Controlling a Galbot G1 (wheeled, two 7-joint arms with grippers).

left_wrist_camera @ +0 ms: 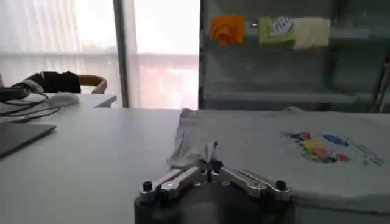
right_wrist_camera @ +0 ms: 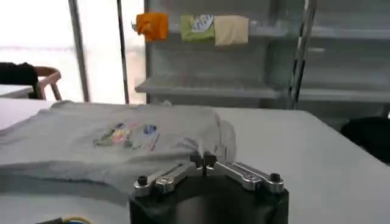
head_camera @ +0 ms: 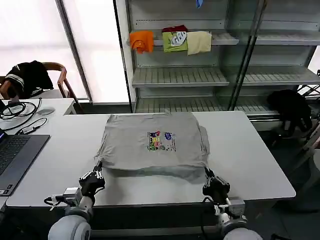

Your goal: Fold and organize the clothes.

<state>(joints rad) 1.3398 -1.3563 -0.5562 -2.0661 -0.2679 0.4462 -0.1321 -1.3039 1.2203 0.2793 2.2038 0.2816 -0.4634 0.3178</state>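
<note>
Two near corners of the grey T-shirt (head_camera: 156, 141), spread on the white table (head_camera: 250, 160), are clamped and lifted, one by the left gripper (head_camera: 98, 165), one by the right gripper (head_camera: 206, 173).

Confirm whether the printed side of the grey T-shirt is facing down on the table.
No. In the head view the T-shirt lies on the white table with its multicolour print facing up.

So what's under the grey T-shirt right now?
The grey T-shirt lies on the white table. Its near corners are pinched in the left claw and right claw. Anything beneath the cloth is covered.
</note>
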